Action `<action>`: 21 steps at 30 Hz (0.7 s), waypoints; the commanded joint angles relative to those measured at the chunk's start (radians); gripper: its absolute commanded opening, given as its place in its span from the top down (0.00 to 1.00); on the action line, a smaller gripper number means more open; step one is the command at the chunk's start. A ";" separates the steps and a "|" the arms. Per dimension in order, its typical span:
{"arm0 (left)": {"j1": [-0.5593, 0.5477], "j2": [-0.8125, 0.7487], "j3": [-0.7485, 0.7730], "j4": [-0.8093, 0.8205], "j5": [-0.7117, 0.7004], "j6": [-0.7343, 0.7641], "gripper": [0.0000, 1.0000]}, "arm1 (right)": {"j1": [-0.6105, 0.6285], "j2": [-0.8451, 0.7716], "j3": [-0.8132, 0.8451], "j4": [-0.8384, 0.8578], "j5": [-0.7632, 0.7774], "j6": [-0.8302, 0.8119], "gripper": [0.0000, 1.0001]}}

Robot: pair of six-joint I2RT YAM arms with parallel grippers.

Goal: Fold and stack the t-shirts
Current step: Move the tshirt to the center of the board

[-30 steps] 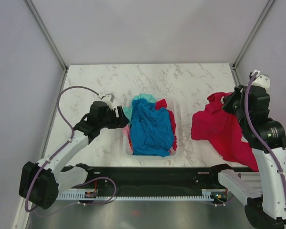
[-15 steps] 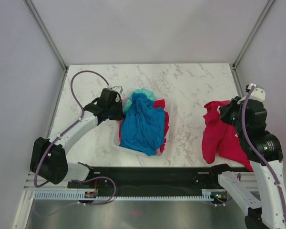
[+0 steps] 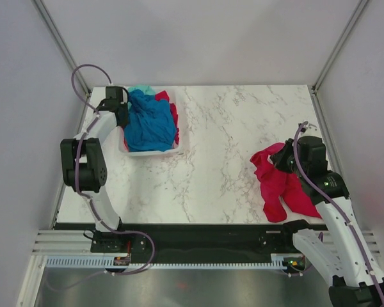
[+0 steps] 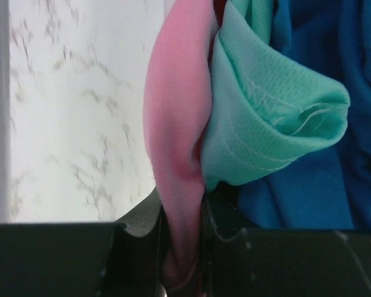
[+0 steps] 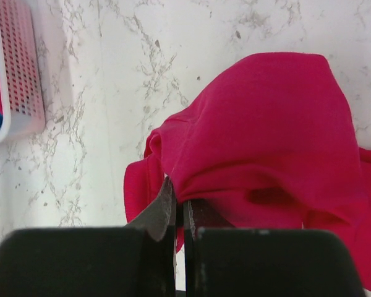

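Observation:
The white basket (image 3: 151, 152) stands at the table's back left, heaped with t-shirts: a bright blue one (image 3: 150, 121) on top, teal (image 3: 141, 90) behind, red (image 3: 173, 112) on the right. My left gripper (image 3: 121, 115) is at the basket's left wall. In the left wrist view it (image 4: 182, 247) is shut on a fold of the pink t-shirt (image 4: 173, 124), beside teal cloth (image 4: 266, 117). Whether the wall is pinched too does not show. My right gripper (image 3: 283, 160) (image 5: 179, 213) is shut on the crimson t-shirt (image 3: 281, 187) (image 5: 266, 136), which lies crumpled at the right.
Marble tabletop (image 3: 224, 141) between the basket and the crimson shirt. Enclosure walls and frame posts close in on the back left corner near the basket. The basket's slatted wall (image 5: 18, 74) shows at the far left of the right wrist view.
The left gripper closed at the basket's left side and carried the basket from the middle front to the back left corner. The right arm lowered, drawing the crimson shirt forward and leftward.

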 commanded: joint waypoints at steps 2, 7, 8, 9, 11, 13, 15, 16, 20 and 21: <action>0.056 0.200 0.250 0.157 -0.282 0.268 0.98 | -0.002 0.012 -0.036 0.119 -0.088 0.001 1.00; 0.131 0.395 0.547 0.171 -0.373 0.366 0.87 | -0.003 0.049 -0.075 0.136 -0.134 -0.040 1.00; 0.146 0.437 0.634 0.175 -0.398 0.392 0.65 | -0.002 0.060 -0.079 0.141 -0.134 -0.053 1.00; 0.149 0.454 0.675 0.180 -0.434 0.382 0.40 | -0.002 0.067 -0.090 0.152 -0.137 -0.057 1.00; 0.146 0.449 0.703 0.197 -0.501 0.345 0.15 | -0.002 0.086 -0.107 0.164 -0.145 -0.062 1.00; 0.136 0.401 0.690 0.195 -0.485 0.330 0.10 | -0.002 0.098 -0.118 0.193 -0.152 -0.059 1.00; 0.114 0.357 0.673 0.201 -0.527 0.328 0.06 | 0.000 0.113 -0.127 0.214 -0.172 -0.048 1.00; 0.111 0.337 0.667 0.200 -0.537 0.314 0.03 | -0.001 0.115 -0.127 0.218 -0.181 -0.045 1.00; 0.081 0.196 0.567 0.180 -0.483 0.219 0.01 | -0.002 0.078 -0.118 0.201 -0.197 -0.042 1.00; 0.070 0.164 0.549 0.180 -0.469 0.212 0.01 | -0.002 0.065 -0.110 0.181 -0.189 -0.044 1.00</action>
